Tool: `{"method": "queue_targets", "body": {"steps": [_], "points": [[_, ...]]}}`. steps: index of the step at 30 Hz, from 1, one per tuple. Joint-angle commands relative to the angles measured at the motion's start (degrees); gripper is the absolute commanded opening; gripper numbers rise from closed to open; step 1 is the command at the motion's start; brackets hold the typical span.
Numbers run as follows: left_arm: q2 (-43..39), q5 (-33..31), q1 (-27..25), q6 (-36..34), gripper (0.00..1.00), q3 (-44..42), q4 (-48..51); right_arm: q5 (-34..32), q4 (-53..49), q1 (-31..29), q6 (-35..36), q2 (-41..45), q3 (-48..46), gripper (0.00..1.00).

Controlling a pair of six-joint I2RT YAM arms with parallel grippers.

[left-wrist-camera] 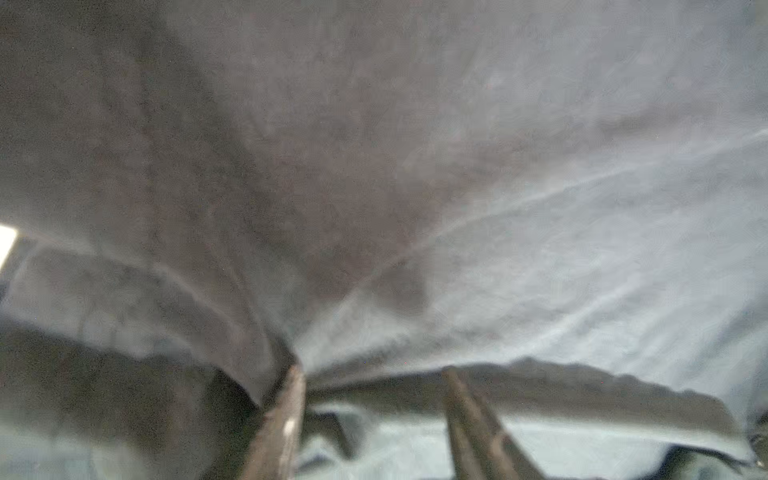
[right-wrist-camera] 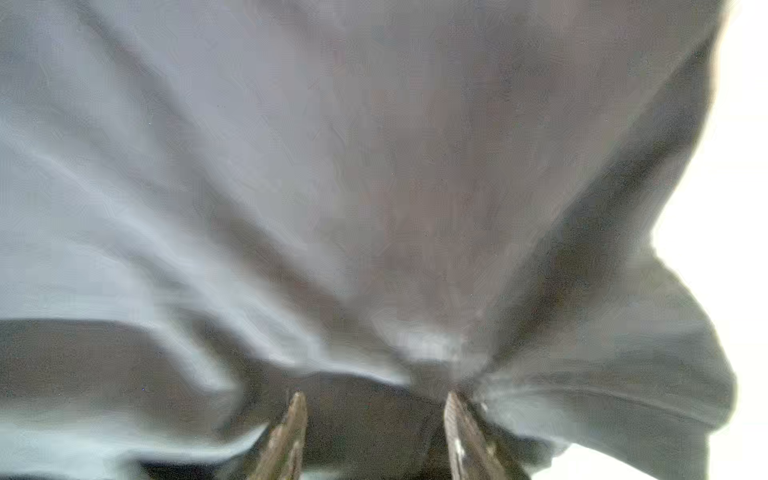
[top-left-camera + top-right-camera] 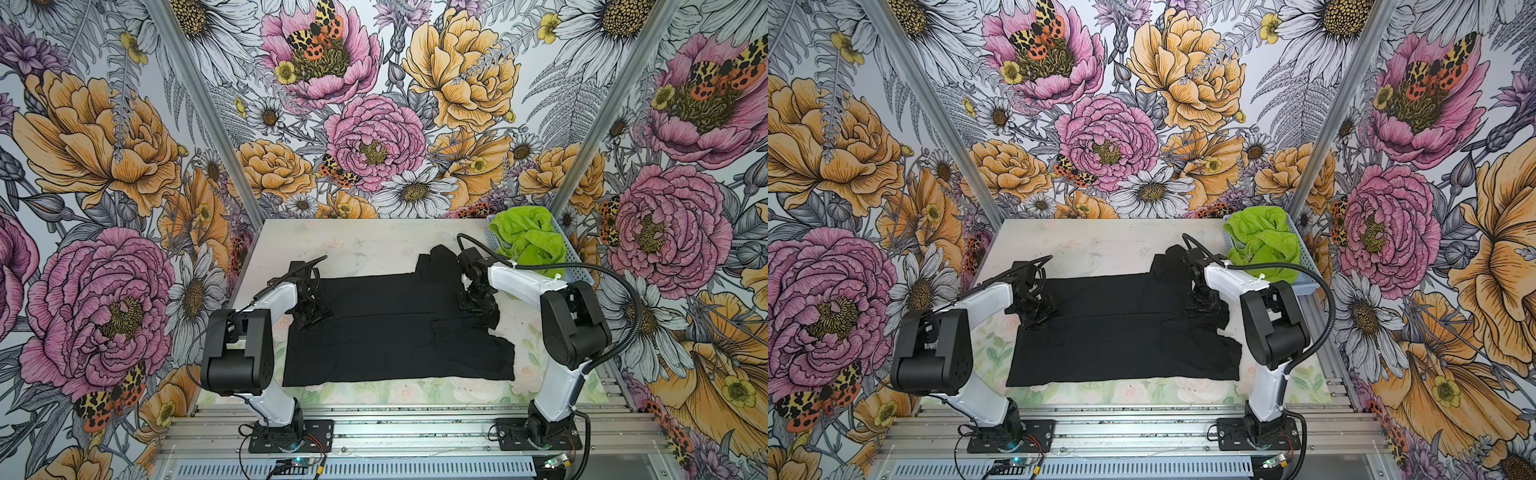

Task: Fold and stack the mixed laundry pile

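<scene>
My left claw point(image 1: 373, 370) and right claw point(image 2: 374, 395), jaws part-spread (grip unclear), meet the soft plain black T-shirt point(image 3: 399, 340), mid-fold; crumpled lime-green shorts point(image 3: 525, 241) unfolded.

Blur: black T-shirt point(image 1: 374, 187) smeared beyond left fingers point(image 1: 284, 424), same beyond right fingers point(image 2: 461, 436) | Cut off: finger bases, both wrist views.

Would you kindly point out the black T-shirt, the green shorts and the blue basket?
black T-shirt point(image 3: 395, 332): in a top view, the flat middle of its body.
green shorts point(image 3: 528, 239): in a top view, the crumpled middle.
blue basket point(image 3: 582, 270): in a top view, its right-hand wall near the front corner.
</scene>
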State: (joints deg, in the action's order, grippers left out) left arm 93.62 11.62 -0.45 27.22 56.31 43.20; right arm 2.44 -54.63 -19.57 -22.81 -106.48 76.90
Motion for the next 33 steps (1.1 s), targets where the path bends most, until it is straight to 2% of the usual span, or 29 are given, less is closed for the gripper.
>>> {"method": "queue_targets", "body": {"steps": [1,5,10,14,33], "points": [[0.38,0.23,0.99,-2.41,0.69,9.41,0.84,0.82,-1.51,0.53,1.47,-1.92,11.23,0.57],[5.43,-0.87,4.41,-6.44,0.69,18.48,-1.15,1.44,-1.66,1.78,2.48,-6.71,20.17,0.57],[13.74,-0.02,7.94,-7.97,0.56,23.97,-5.12,2.12,-1.64,2.04,2.25,-10.18,26.12,0.56],[17.95,-0.4,9.37,-9.21,0.49,25.91,-6.81,2.68,-1.53,1.96,1.44,-10.63,26.05,0.55],[24.65,-5.37,10.17,-12.74,0.39,28.59,-7.54,3.07,-1.31,1.88,1.39,-10.67,24.39,0.54]]}}
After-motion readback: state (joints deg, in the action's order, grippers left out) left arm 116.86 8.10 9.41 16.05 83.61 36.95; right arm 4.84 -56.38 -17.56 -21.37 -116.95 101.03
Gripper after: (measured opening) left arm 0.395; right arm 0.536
